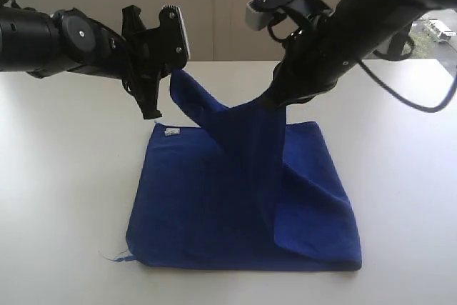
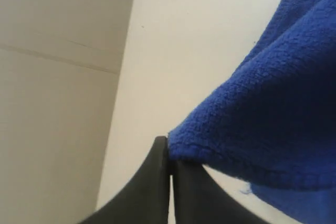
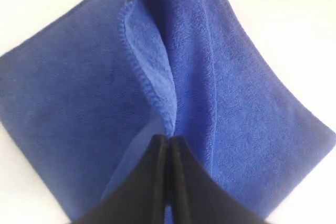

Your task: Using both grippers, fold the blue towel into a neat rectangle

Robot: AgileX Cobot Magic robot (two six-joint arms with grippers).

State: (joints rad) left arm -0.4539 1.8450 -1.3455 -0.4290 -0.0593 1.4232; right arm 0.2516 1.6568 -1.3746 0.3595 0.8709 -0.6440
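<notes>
Blue towel (image 1: 235,205) edges are clamped in the closed left end effector (image 2: 169,156) and right end effector (image 3: 169,148); right grip hidden in exterior view.

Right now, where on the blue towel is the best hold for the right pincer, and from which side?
Take the blue towel by its stitched hem, where the right pincer pinches it, coming from above with jaws across the edge. That hem stands raised off the flat layer, likely the easiest pinch; the cloth also rises to the left gripper, and the rest lies on the table.
</notes>
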